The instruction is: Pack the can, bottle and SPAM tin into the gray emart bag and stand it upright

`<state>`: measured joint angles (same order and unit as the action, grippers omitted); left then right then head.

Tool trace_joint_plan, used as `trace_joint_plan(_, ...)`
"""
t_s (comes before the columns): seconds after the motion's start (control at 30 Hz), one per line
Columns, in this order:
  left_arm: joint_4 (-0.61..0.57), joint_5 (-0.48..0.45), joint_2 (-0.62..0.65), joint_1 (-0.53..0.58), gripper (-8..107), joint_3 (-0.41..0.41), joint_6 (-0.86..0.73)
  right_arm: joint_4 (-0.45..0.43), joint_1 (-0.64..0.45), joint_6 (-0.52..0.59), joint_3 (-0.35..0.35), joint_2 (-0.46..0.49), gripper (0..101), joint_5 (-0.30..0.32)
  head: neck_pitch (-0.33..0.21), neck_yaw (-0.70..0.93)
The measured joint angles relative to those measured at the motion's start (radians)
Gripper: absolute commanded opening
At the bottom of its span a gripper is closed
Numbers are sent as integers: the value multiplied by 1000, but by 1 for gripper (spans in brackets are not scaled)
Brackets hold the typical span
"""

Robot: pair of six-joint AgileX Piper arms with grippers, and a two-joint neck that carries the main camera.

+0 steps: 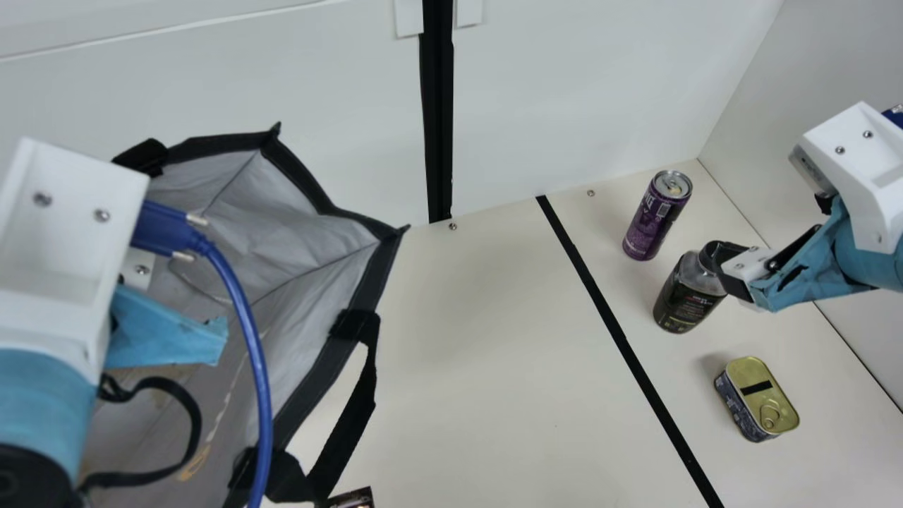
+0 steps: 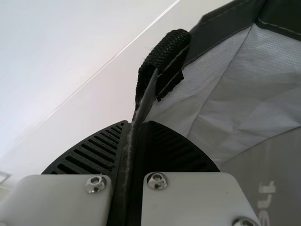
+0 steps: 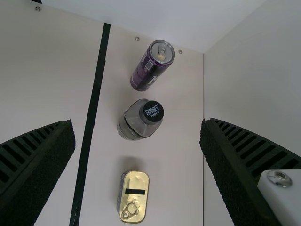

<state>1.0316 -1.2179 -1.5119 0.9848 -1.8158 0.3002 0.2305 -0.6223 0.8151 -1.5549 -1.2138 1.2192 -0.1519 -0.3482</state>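
Can [image 1: 656, 219], bottle [image 1: 686, 296] and SPAM tin [image 1: 757, 400] are awaiting packing at frame right, the left gripper [image 2: 139, 123] is clamping its jaws on the gray emart bag [image 1: 377, 271] at left, and the right gripper [image 3: 136, 121], jaws apart, is probably needing to descend around the bottle.

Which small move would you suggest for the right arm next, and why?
Probably lower the right gripper a little towards the bottle: its fingers are open, and the wrist view shows the standing bottle framed between them, while the left gripper holds the bag's edge.
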Motion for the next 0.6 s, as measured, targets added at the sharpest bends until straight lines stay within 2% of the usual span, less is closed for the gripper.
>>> trace_joint_plan(0.37, 219, 0, 7, 65, -8, 279, 235, 0, 0, 0, 0, 0, 95, 0, 0, 0)
trace_joint_plan(0.6, 270, 0, -24, 100, -8, 413, 371, 0, 0, 0, 0, 0, 95, 0, 0, 0)
